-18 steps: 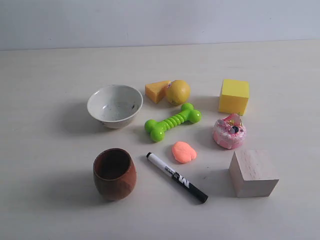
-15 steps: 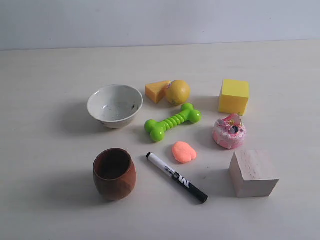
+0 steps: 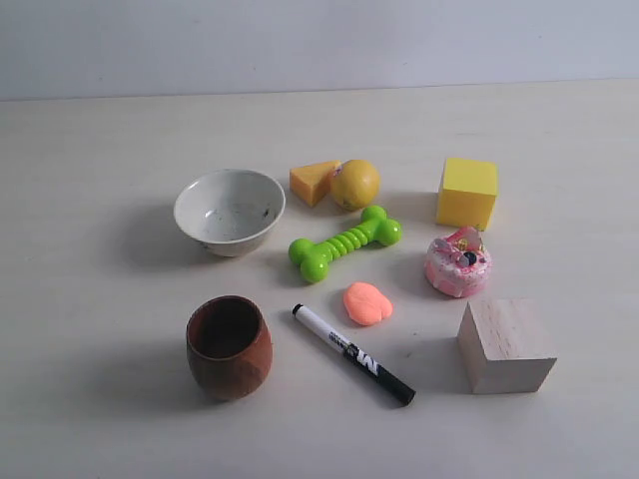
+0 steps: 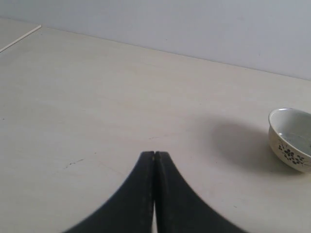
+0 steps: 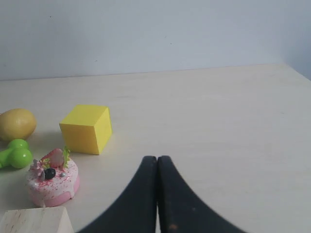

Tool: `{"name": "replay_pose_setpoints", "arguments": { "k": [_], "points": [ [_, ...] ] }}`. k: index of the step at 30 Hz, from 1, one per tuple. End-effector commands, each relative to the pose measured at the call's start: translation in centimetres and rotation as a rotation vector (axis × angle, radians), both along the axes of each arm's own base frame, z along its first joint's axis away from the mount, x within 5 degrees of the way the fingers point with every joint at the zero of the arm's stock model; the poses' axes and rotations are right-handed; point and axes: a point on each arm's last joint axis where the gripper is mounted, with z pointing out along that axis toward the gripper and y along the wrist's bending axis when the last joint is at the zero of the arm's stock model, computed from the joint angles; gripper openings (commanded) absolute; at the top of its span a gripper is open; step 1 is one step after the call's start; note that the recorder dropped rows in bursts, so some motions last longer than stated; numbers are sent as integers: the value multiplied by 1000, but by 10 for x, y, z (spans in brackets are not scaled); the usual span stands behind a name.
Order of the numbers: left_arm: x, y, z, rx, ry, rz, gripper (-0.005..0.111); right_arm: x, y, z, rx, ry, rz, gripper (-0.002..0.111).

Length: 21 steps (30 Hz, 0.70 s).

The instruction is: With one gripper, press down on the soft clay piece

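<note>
Salmon-orange soft clay piece (image 3: 367, 302), rounded matte lump on the surface (image 3: 100, 399).
Pinched fully closed: left end effector (image 4: 154, 154), right end effector (image 5: 157, 158).

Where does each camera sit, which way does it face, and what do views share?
Exterior: high, looking down on the table and the soft clay piece; no robot part.
Left wrist: low behind the shut left gripper, facing the bowl.
Right wrist: low behind the shut right gripper, facing the yellow cube.
Exterior also shows bowl and cube.
</note>
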Motion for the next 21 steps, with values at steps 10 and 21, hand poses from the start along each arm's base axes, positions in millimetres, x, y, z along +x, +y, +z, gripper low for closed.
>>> {"name": "replay_pose_setpoints", "arguments": {
  "k": [10,21],
  "points": [
    [0,0,0,-3,-5,-6,0,-8,-6,61,-44,-705,-71,0],
    [0,0,0,-3,-5,-6,0,-24,-7,83,-58,-1007,-102,0]
  ]
}}
